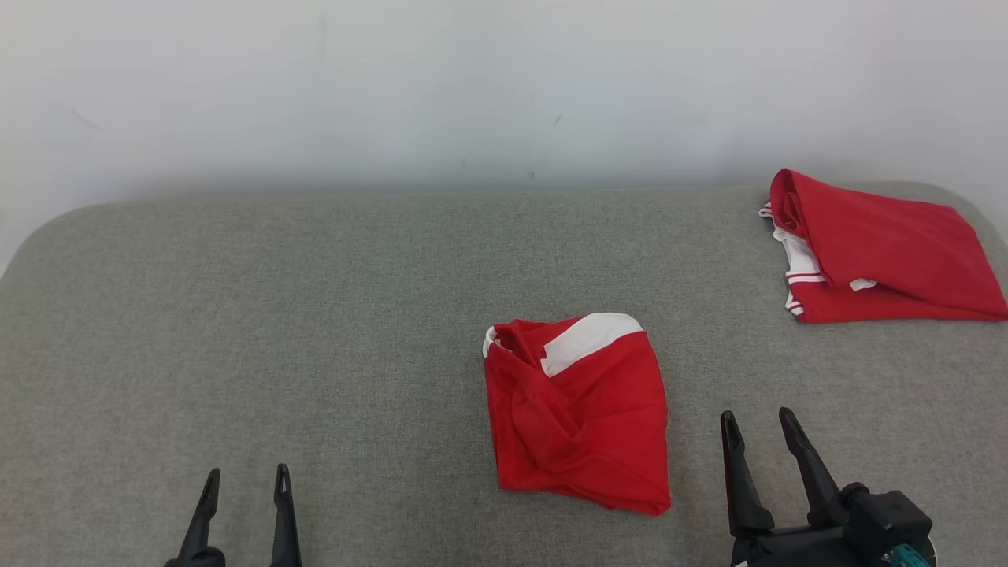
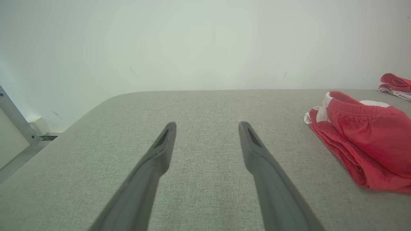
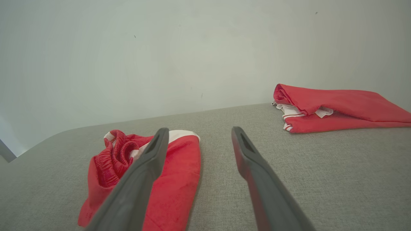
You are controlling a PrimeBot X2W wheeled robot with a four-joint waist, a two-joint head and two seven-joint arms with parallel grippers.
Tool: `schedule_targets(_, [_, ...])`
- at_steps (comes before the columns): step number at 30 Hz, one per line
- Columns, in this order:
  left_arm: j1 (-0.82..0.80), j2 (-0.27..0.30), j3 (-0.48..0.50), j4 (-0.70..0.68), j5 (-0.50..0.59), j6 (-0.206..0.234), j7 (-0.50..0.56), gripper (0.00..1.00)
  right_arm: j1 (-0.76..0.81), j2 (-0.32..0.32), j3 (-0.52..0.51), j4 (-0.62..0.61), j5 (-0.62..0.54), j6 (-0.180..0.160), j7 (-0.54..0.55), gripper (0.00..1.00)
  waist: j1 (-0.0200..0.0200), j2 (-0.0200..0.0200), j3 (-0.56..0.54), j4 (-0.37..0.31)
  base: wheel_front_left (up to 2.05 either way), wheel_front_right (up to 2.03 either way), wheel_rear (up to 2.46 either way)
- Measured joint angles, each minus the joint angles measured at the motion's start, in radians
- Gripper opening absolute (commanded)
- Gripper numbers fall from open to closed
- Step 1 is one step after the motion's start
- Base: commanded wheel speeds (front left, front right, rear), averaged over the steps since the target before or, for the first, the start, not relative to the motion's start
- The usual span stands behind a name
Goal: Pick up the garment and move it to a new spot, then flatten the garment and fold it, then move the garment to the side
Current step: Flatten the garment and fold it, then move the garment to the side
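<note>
Head view, red garment point(image 1: 579, 417), loosely folded, white at far edge; creased

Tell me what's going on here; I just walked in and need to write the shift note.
A two-armed robot faces a grey padded table. Nothing is being handled: the left gripper and right gripper are both open and empty, at the near edge. A red garment with a white band lies bunched mid-table, closer to the right gripper. A second red garment lies folded at the far right corner.
</note>
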Motion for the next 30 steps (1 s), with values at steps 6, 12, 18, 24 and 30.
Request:
schedule_targets(6, [0.001, 0.000, 0.005, -0.007, 0.006, 0.006, 0.000, 1.00, 0.000, 0.001, -0.005, 0.004, 0.000, 0.000, 0.000, 1.00, 0.0000, 0.0000, 0.003, 0.004, 0.00, 0.00, 0.00])
schedule_targets(12, [0.003, 0.000, 0.005, -0.006, 0.012, 0.006, 0.000, 1.00, 0.001, 0.002, -0.006, 0.014, -0.012, 0.000, 0.000, 1.00, 0.0000, 0.0000, 0.003, 0.007, 0.00, 0.00, 0.00])
schedule_targets(18, [0.010, 0.000, 0.005, -0.003, 0.013, 0.008, 0.000, 1.00, 0.001, 0.002, -0.004, 0.024, -0.018, 0.000, 0.000, 1.00, 0.0000, 0.0000, 0.000, 0.007, 0.00, 0.00, 0.00])
schedule_targets(24, [0.011, 0.000, 0.004, -0.001, 0.014, 0.008, 0.000, 1.00, 0.002, 0.002, -0.003, 0.028, -0.018, 0.000, 0.000, 1.00, 0.0000, 0.0000, -0.001, 0.007, 0.00, 0.00, 0.00])
schedule_targets(30, [0.011, 0.000, 0.004, 0.000, 0.014, 0.008, 0.000, 1.00, 0.002, 0.002, -0.005, 0.033, -0.018, 0.000, 0.000, 1.00, 0.0000, 0.0000, -0.002, 0.009, 0.00, 0.00, 0.00])
